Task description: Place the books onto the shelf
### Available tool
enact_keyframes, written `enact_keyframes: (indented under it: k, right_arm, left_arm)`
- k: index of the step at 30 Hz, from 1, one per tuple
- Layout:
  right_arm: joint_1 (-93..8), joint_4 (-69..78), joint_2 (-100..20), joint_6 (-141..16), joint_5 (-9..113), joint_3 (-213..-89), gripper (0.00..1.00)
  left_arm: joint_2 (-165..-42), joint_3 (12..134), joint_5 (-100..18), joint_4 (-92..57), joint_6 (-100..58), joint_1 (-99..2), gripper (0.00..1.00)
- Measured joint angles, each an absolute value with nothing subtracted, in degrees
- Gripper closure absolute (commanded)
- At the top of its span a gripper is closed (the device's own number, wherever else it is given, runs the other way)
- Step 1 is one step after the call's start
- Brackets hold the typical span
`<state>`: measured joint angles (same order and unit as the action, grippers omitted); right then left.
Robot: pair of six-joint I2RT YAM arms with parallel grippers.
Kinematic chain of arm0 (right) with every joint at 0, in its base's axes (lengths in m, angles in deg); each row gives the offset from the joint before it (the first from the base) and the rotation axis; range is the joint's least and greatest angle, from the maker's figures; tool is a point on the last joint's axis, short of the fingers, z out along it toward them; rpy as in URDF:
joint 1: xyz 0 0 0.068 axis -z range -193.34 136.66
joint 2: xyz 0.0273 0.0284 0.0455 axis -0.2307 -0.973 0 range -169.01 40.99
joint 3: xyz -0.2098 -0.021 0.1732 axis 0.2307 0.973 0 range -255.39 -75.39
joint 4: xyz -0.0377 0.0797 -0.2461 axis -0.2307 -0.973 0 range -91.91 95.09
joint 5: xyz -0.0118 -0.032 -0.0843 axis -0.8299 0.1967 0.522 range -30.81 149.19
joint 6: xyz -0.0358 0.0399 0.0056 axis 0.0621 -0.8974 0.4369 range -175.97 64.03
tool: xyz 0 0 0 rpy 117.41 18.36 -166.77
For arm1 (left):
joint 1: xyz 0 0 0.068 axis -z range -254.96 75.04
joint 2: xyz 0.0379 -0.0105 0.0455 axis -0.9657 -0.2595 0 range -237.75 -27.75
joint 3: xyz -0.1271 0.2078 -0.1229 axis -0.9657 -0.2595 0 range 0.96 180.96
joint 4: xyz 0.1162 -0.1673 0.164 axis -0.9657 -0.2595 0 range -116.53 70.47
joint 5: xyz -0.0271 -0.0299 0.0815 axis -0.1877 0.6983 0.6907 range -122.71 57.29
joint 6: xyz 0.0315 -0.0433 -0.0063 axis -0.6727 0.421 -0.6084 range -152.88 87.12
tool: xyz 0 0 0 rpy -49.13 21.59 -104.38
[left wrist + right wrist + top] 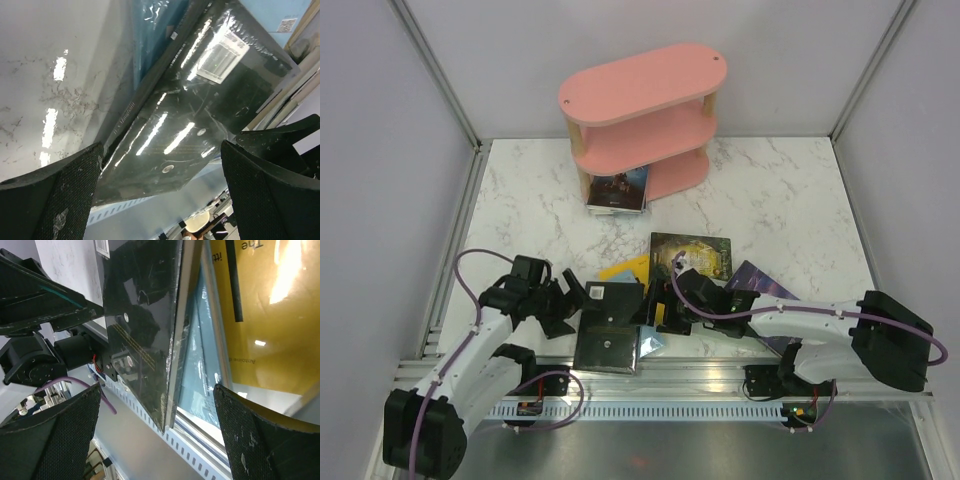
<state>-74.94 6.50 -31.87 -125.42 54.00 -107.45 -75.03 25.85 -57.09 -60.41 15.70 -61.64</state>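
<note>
Left end effector (161, 150), right end effector (157, 390) wide open, apparently astride black book (608, 332)

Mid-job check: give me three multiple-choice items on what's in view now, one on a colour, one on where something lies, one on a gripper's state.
1. The shelf boards are: A) pink B) blue C) white
2. The black book lies: A) in the far left corner B) at the near edge of the table, between the left gripper and the right gripper C) in the far right corner
3. The left gripper's jaws are: A) shut on the black book B) open C) shut on nothing
Key: 1 A, all three boards show pink; 2 B, the overhead view shows it between the arms; 3 B, its fingers stand wide apart.
</note>
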Motion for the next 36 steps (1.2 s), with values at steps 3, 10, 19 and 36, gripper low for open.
enact_keyframes:
  k: [3, 10, 19, 36]
  right_arm:
    - [-75.70, 8.69, -33.97, -125.86, 54.13, -107.45, 0.04]
    - [-76.93, 14.37, -38.74, -126.97, 54.00, -107.45, 0.05]
    - [-77.06, 24.05, -39.74, -130.38, 54.00, -103.21, 0.16]
    - [-76.27, 41.60, -43.98, -137.66, 56.42, -96.78, 0.47]
  left_arm:
    - [-76.63, 24.19, -57.07, -57.44, 17.07, -60.52, 0.00]
    - [-76.30, 16.04, -63.56, -45.20, 22.67, -59.21, 0.00]
    - [-66.64, 7.36, -67.84, -35.04, 31.74, -58.20, 0.04]
    - [-65.02, 2.07, -72.37, -12.77, 45.71, -58.14, 0.10]
